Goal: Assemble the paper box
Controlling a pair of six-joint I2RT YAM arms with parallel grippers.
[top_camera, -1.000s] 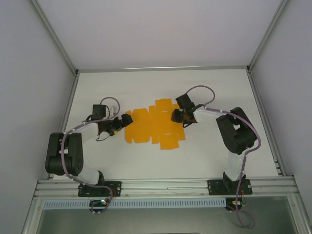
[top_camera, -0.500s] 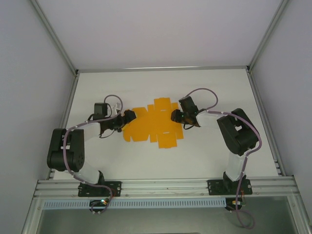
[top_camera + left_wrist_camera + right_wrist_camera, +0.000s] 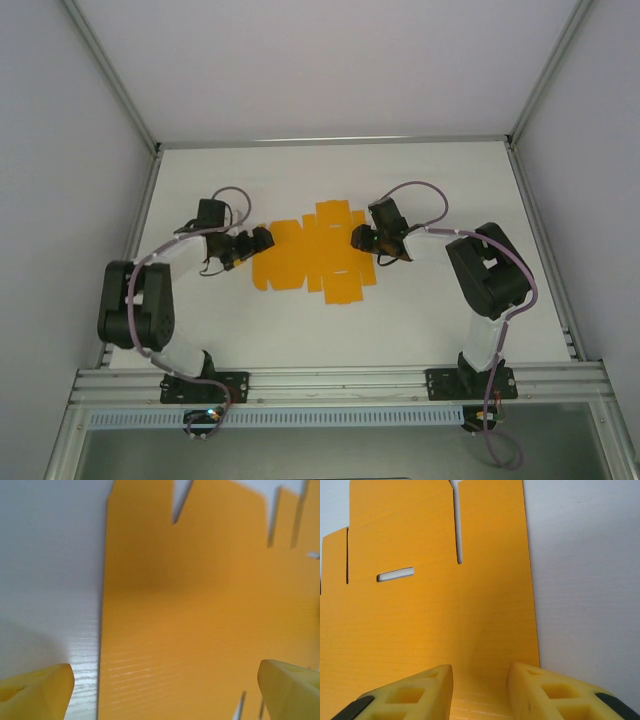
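The paper box is a flat die-cut orange-yellow sheet [image 3: 315,255] with flaps and slots, lying on the white table [image 3: 420,320] between the two arms. My left gripper [image 3: 262,240] sits at the sheet's left edge. In the left wrist view it is open [image 3: 165,692], its yellow fingertips [image 3: 37,692] far apart, straddling that edge of the sheet [image 3: 200,605]. My right gripper [image 3: 358,237] is over the sheet's right part. In the right wrist view it is open [image 3: 480,690] with a narrow gap; the sheet [image 3: 435,610] lies flat beneath its fingers [image 3: 555,692].
Grey side walls and metal frame posts [image 3: 135,120] enclose the table on the left, right and back. An aluminium rail [image 3: 340,380] carries both arm bases along the near edge. Bare white table surface lies behind and in front of the sheet.
The left arm shifted its wrist slightly and kept its gripper at the sheet's left edge. The right gripper shifted slightly right early on, then held still. The sheet stays flat.
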